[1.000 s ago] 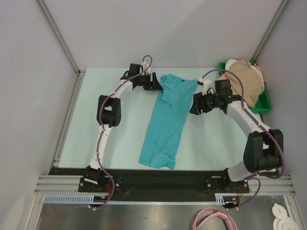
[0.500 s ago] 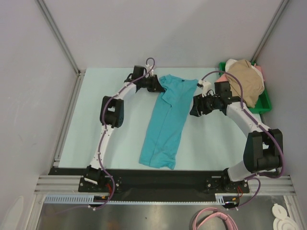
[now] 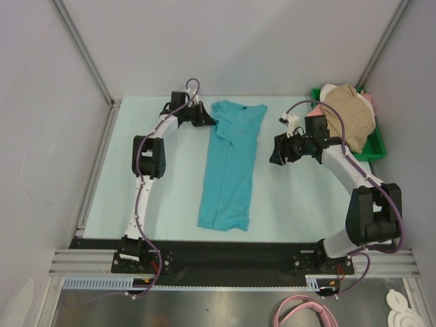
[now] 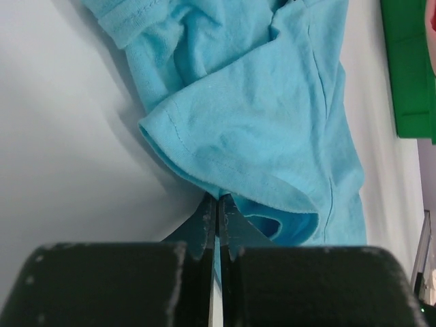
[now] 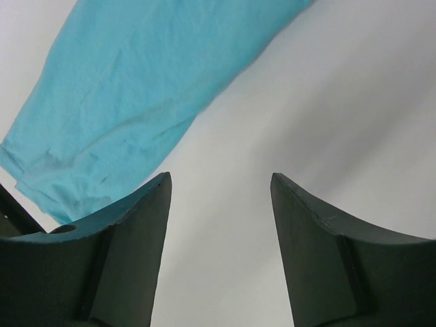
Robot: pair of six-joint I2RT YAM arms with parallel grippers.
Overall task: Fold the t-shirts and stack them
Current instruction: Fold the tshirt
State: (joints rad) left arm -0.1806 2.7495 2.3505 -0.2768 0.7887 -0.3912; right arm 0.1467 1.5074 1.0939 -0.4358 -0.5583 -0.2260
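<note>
A teal t-shirt [image 3: 229,167] lies as a long narrow strip down the middle of the table, its sleeves at the far end. My left gripper [image 3: 210,119] is at the shirt's far left corner, shut on a sleeve hem. In the left wrist view the gripper [image 4: 218,199] has its jaws pressed together on the edge of the teal cloth [image 4: 259,122]. My right gripper [image 3: 278,154] hovers to the right of the shirt, open and apart from it. In the right wrist view that gripper [image 5: 219,178] has only bare table between its fingers, and the teal shirt [image 5: 129,88] is at the upper left.
A green tray [image 3: 376,146] at the far right holds a heap of t-shirts: tan [image 3: 349,116] on top, with pink [image 3: 368,99] and white [image 3: 328,88] showing behind. The tray's edge [image 4: 409,68] shows in the left wrist view. Side walls stand close to the table's left and right edges.
My left gripper has shut on the teal shirt's sleeve hem and drawn it to the left, and the shirt's far end has shifted left with it. The right arm has stayed still.
</note>
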